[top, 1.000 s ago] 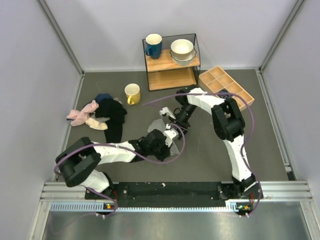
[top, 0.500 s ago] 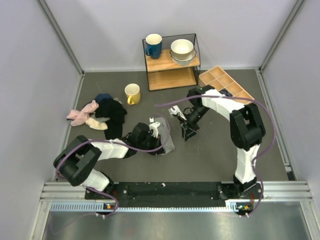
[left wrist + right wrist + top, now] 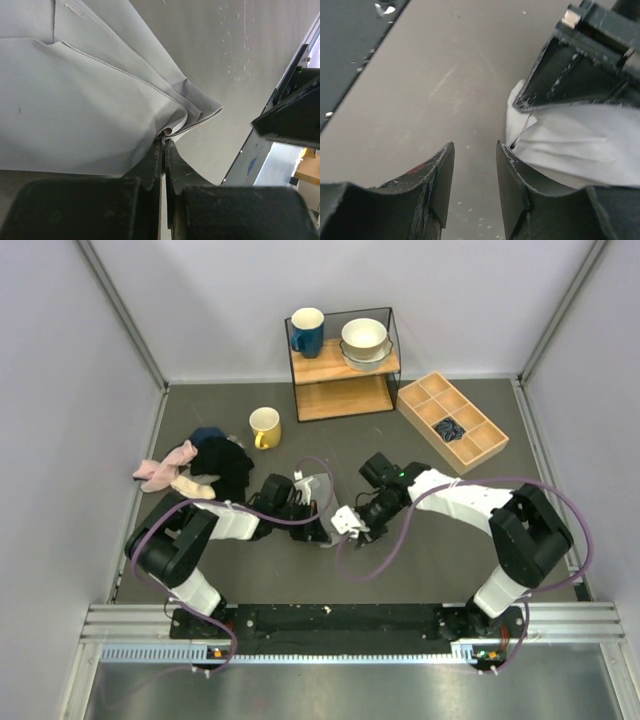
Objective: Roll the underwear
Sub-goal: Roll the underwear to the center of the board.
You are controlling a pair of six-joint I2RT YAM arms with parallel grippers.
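Note:
The underwear [image 3: 75,100] is a light grey cloth lying folded in layers on the table. In the top view the underwear [image 3: 318,490] sits at the table's middle, mostly under the two wrists. My left gripper [image 3: 163,142] is shut on the folded corner where the layers meet. Seen from above, the left gripper [image 3: 322,528] points right. My right gripper [image 3: 475,150] is open and low over bare table, with nothing between its fingers. The underwear's edge [image 3: 570,145] lies just to the right of its right finger. From above, the right gripper [image 3: 342,528] faces the left one closely.
A yellow mug [image 3: 265,427] stands behind the arms. Dark clothes [image 3: 228,465] and pink ones [image 3: 165,468] lie at the left. A shelf [image 3: 340,365] holds a blue mug and bowls. A wooden divided tray [image 3: 452,420] holds a dark bundle.
The right arm has swung down and left to come close beside the left gripper, with its jaws a little wider. The left gripper has drawn back left, still holding the cloth.

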